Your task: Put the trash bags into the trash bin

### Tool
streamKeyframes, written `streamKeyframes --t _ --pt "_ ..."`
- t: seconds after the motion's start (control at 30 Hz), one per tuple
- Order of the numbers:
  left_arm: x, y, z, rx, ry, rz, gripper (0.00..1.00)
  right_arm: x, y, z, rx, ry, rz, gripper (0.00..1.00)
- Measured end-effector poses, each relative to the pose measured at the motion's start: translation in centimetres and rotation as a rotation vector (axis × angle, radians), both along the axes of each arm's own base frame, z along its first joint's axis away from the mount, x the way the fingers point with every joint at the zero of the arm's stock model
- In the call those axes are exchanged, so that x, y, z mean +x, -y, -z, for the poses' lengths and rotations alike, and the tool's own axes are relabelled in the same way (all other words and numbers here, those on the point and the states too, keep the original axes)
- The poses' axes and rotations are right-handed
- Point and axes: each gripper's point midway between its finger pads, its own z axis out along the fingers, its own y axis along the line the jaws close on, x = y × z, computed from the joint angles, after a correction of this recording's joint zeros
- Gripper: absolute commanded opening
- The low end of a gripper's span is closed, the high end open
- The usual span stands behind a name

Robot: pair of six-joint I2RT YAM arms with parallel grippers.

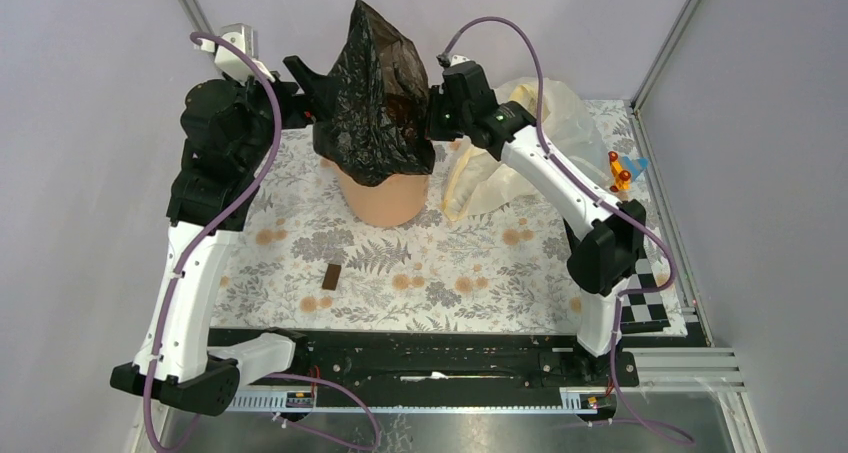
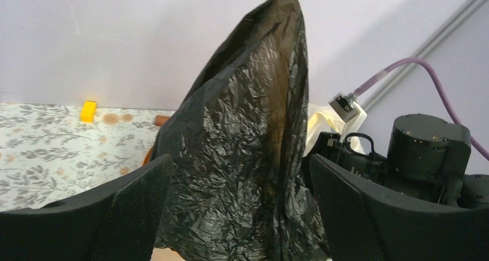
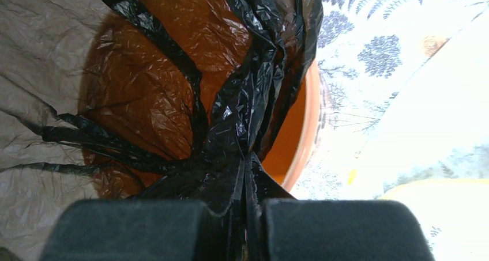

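The black trash bag [image 1: 375,93] stands in a tall peak, draped over the top of the peach-orange trash bin [image 1: 385,201]. My left gripper [image 1: 310,91] is at the bag's left side. In the left wrist view that gripper [image 2: 242,215] is open wide, and the crinkled bag [image 2: 242,146] hangs loose between and beyond its fingers [image 2: 130,209]. My right gripper [image 1: 432,113] is at the bag's right side. In the right wrist view this gripper [image 3: 247,206] is shut on a bunched fold of the bag [image 3: 236,134], just above the bin's rim [image 3: 311,123]. Stretched brownish film covers the bin's mouth.
A cream-white translucent bag [image 1: 520,148] lies right of the bin, behind the right arm. Small coloured toys [image 1: 622,170] sit at the mat's right edge. A brown block [image 1: 332,275] lies on the floral mat [image 1: 450,263]. A yellow block [image 2: 88,111] shows at the left of the left wrist view.
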Motion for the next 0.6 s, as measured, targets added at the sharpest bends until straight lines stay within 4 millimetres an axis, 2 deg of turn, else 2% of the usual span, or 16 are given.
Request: streamKeyframes --t 0.17,0.33,0.6 --pt "0.1 1.7 0.3 -0.019 -0.023 0.088 0.85 -0.4 1.0 -2.2 -0.006 0.048 0.015 0.0" --pt "1.1 3.4 0.6 -0.04 -0.056 0.161 0.83 -0.9 1.6 -4.1 0.003 0.087 0.016 0.0" --pt "3.3 6.1 1.2 -0.075 -0.104 0.271 0.81 -1.2 2.0 -4.0 -0.017 0.081 0.01 0.0"
